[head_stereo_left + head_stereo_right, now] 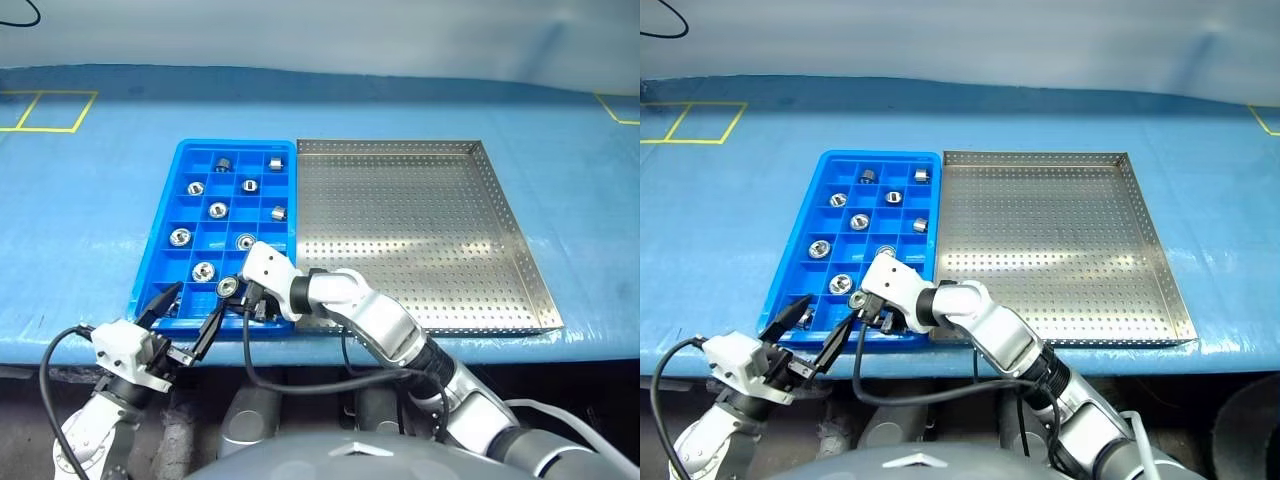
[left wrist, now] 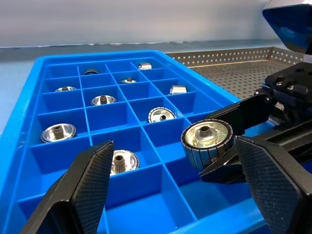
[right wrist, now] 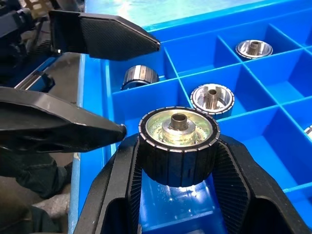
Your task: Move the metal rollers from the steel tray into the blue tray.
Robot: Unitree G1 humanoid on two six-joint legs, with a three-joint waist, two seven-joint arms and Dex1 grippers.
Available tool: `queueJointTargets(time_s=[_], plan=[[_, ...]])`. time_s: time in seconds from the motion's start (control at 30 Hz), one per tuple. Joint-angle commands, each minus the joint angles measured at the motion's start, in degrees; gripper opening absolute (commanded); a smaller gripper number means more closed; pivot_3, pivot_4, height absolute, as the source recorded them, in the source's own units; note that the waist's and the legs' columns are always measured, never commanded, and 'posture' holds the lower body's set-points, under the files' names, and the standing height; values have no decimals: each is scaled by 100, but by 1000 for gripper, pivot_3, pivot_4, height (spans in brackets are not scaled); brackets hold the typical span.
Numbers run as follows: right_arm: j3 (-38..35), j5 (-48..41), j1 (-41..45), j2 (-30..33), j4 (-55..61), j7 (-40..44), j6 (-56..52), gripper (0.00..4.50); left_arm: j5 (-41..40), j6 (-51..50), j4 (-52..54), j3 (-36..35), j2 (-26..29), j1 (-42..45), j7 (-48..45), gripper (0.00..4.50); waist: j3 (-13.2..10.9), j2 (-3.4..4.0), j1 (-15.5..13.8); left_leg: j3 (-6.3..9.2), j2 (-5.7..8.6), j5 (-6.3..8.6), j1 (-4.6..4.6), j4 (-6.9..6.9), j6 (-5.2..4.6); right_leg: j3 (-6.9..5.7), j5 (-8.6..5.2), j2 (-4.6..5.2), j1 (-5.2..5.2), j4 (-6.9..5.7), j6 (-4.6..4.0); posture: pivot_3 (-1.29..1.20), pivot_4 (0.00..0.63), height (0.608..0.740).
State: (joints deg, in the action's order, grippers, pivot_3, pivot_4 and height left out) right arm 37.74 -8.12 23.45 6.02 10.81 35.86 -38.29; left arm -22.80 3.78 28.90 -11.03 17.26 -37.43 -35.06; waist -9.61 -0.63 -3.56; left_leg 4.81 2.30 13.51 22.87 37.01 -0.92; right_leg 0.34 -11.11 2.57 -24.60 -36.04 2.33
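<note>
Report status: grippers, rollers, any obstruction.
Right gripper shut on a roller over the blue tray's near edge. Left gripper open beside it. Steel tray bare. Nothing in the way.

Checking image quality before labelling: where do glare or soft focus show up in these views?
Head view: a bright sheen lies on the steel tray. Right wrist view: the held roller is sharp, with glare on the blue tray floor beneath it. Left wrist view: the far rollers look soft.
</note>
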Motion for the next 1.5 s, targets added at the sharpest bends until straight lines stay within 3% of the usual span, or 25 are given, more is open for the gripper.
queueJointTargets(time_s=[0.03, 0.3, 0.33, 0.47, 0.77, 1.03, 1.17, 1.5], plan=[[-45, -84, -70, 10, 69, 75, -148, 1695, -8, -38, 8, 6, 142, -39, -85, 4375, 1, -1, -10, 0, 0, 1, 0, 0, -1, 0, 0, 0, 1, 1, 0, 235, 150, 740], [-188, -28, -88, -153, -43, -81, -106, 4326, -247, -140, -89, -19, 358, -89, -327, 4375, 5, -3, -48, -1, 0, 4, -7, 2, -1, 0, 0, 2, 6, 3, 1, 222, 150, 740], [-201, -16, -84, -159, -45, -91, -58, 4465, -261, -131, -100, -35, 379, -92, -339, 4375, 5, -2, -49, -1, 0, 4, -7, 2, -1, 0, 0, 2, 6, 3, 1, 220, 150, 740], [-494, 0, -101, -185, 73, -260, 88, 4465, -346, -131, -127, -54, 423, -44, -417, 4375, 5, -2, -42, -1, -1, 3, -8, 2, -1, 0, 0, 1, 7, 3, 1, 198, 150, 740], [-2064, -6, -663, 34, 1123, -1178, 302, 4465, -450, -370, -246, 83, 564, 842, -491, 4375, 3, 0, 8, -2, 0, 3, -2, 5, -1, -1, 3, -2, 4, 3, 4, 90, 150, 740], [-2954, -65, -2036, 670, 2471, -1473, 331, 4465, -352, -692, -314, 468, 605, 2200, -455, 4375, 5, 1, 254, -21, -1, 3, 7, 4, -3, 16, 6, -3, 16, -2, 5, 5, 150, 740], [-3435, -378, -2963, 405, 3025, -1759, 458, 4465, -73, -730, -339, 624, 568, 2658, -250, 4375, 5, 0, 376, -27, -6, 4, 1, 4, -4, 22, 6, -6, 17, -7, 6, -5, 150, 740], [-3363, -147, -3753, 324, 3290, -2208, 902, 4465, 262, -775, -421, 843, 479, 2898, 114, 4375, 6, 1, 469, -44, -11, 4, -19, 14, -6, 36, 8, -7, 29, -15, 11, -14, 150, 740]])
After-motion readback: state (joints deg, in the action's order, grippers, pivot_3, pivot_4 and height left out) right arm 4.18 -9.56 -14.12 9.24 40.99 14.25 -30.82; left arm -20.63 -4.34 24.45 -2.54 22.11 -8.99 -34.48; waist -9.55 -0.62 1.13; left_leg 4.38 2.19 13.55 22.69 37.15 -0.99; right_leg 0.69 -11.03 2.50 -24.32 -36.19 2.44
